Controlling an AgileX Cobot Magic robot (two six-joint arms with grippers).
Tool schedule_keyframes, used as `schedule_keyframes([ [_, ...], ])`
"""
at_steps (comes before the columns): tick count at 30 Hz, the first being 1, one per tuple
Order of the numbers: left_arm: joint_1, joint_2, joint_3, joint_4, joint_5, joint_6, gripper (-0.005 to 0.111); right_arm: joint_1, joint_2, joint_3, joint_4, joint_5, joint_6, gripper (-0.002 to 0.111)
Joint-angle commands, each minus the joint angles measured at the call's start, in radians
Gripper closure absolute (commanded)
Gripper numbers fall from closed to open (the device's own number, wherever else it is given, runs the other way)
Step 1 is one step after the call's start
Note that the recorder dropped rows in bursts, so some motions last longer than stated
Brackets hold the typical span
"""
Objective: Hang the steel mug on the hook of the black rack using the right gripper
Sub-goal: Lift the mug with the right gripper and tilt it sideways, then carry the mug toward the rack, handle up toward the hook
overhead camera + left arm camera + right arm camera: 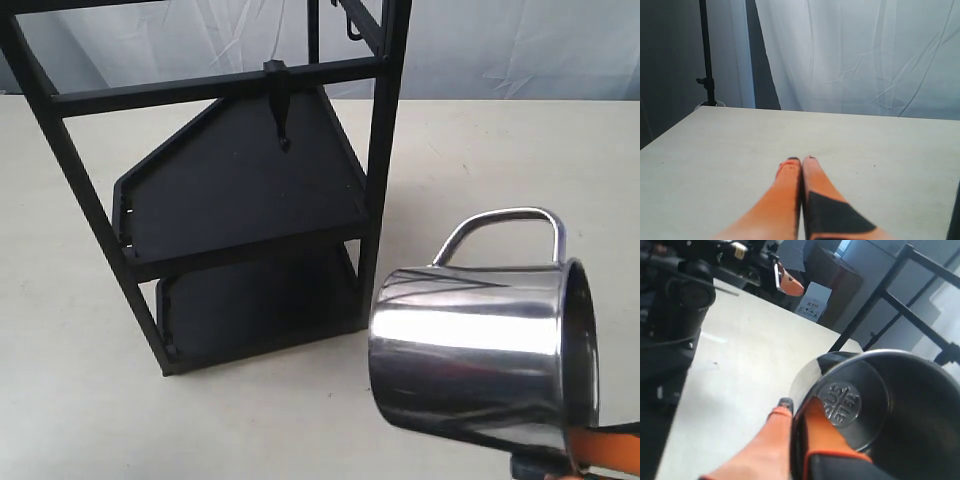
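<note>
The steel mug [480,345] hangs on its side above the table at the front right, with its handle [500,225] up and its mouth facing right. My right gripper [590,455] holds it from below by the rim. In the right wrist view that gripper [797,407] is shut on the mug's wall [905,440], one orange finger inside by the stamped base mark [842,405] and one outside. The black rack [235,200] stands to the mug's left. Its long hook [280,105] hangs from the upper crossbar, well apart from the mug. My left gripper [801,160] is shut with nothing in it.
A smaller thin J-shaped hook [350,25] hangs higher on the rack. The rack's right post [385,170] stands between the shelves and the mug. The rack's bars [890,295] show behind the mug in the right wrist view. White curtains close off the back.
</note>
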Motion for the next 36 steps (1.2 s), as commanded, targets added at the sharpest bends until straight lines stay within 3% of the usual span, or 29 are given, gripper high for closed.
schedule_keyframes([
  [1,-0.009,-0.005,0.0,-0.007,-0.005,-0.002,0.105,0.004,0.007,-0.002,-0.126,-0.017,-0.176,0.109],
  [7,-0.009,-0.005,0.0,-0.007,-0.005,-0.002,0.105,0.004,0.215,-0.002,-0.121,-0.316,-0.176,0.109],
  [13,-0.009,-0.005,0.0,-0.007,-0.005,-0.002,0.105,0.004,0.297,-0.018,-0.123,-0.389,-0.167,0.109],
  [16,-0.009,-0.005,0.0,-0.007,-0.005,-0.002,0.105,0.004,0.403,-0.055,-0.129,-0.38,-0.174,0.109],
  [20,-0.009,-0.005,0.0,-0.007,-0.005,-0.002,0.105,0.004,0.617,-0.16,-0.215,-0.217,-0.197,0.109],
  [23,-0.009,-0.005,0.0,-0.007,-0.005,-0.002,0.105,0.004,0.719,-0.25,-0.278,-0.141,-0.107,0.109],
  [26,-0.009,-0.005,0.0,-0.007,-0.005,-0.002,0.105,0.004,0.741,-0.307,-0.483,-0.127,0.093,0.109],
  [30,-0.009,-0.005,0.0,-0.007,-0.005,-0.002,0.105,0.01,0.79,-0.43,-1.039,0.182,0.678,0.109],
  [33,-0.009,-0.005,0.0,-0.007,-0.005,-0.002,0.105,0.051,0.807,-0.452,-1.446,0.329,1.002,0.109],
  [36,-0.009,-0.005,0.0,-0.007,-0.005,-0.002,0.105,0.109,0.807,-0.452,-1.522,0.315,1.067,0.109],
])
